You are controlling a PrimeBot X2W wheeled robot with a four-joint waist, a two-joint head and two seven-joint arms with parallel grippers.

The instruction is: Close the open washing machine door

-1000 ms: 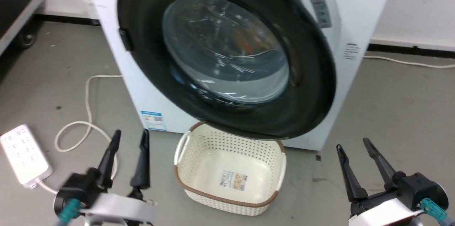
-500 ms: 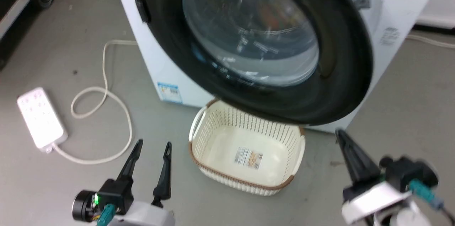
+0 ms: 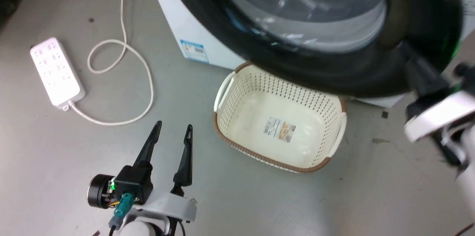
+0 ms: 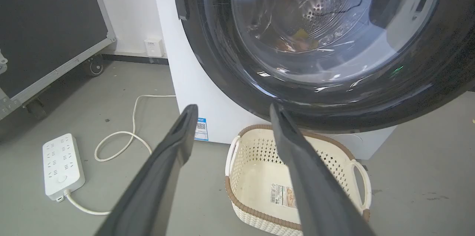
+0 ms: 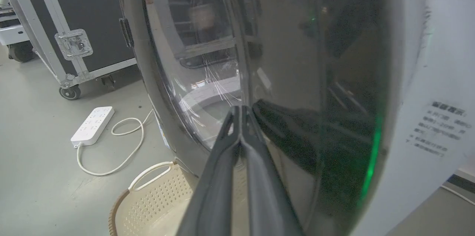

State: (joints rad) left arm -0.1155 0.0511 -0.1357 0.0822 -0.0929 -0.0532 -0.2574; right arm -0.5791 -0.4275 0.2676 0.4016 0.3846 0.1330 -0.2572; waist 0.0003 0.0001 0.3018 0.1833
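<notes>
Door meets right gripper, fingers pinched together, empty, at 3 o'clock; left gripper gapes empty at 7 o'clock. It could skid off gloss.

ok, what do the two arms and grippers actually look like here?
Left gripper: two long tapered black fingers, slotted near the tips, on a black block with a green LED and a black cylinder; teal connector on a thin cable; pale grey wrist cuff. Right gripper: same dark fingers, white cuff, blurred in head view.
</notes>
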